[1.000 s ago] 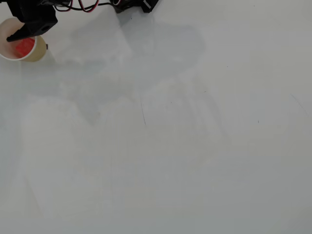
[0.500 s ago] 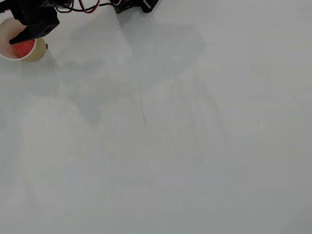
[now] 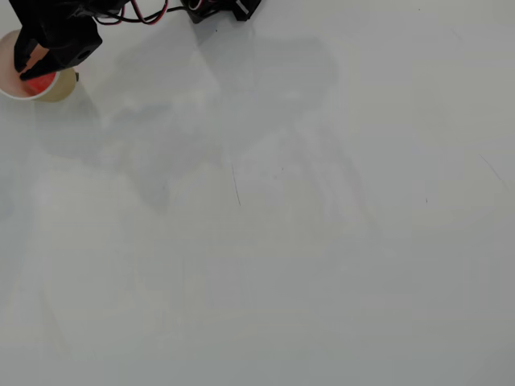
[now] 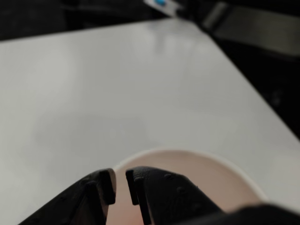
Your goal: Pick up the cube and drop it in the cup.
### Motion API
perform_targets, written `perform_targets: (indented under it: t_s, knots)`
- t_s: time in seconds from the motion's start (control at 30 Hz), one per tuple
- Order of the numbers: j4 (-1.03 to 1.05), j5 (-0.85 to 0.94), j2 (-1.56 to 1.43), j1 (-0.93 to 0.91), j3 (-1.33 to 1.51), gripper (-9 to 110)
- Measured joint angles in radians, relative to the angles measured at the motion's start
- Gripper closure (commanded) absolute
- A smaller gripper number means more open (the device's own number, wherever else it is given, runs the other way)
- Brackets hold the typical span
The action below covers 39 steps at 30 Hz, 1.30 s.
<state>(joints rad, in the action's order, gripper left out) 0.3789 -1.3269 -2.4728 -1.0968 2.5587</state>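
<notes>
The cream-white cup (image 3: 63, 85) stands at the table's far top-left corner in the overhead view, and the red cube (image 3: 39, 84) lies inside it, partly covered by the arm. My black gripper (image 3: 24, 71) hangs right over the cup's mouth. In the wrist view the gripper (image 4: 120, 182) has its two tips almost touching, with only a thin slit and nothing between them. The cup's rim (image 4: 213, 162) curves just beneath the fingers. The cube is hidden in that view.
The arm's base and red and black wires (image 3: 145, 11) sit along the top edge of the overhead view. The white table (image 3: 282, 241) ends in a dark drop on the right of the wrist view (image 4: 262, 93).
The jaws have drawn together over the cup and the gripper has shifted slightly away from the top edge. The cube stays in the cup.
</notes>
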Motion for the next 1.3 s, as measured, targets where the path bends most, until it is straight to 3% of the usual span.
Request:
perform_targets:
  t_s: [0.43,0.87,1.3]
  knots:
    - [0.0,0.008,-0.133,0.278,0.008,102]
    - [0.048,0.008,-0.403,0.676,0.319,102]
    - [0.212,0.008,-0.578,0.914,0.477,102]
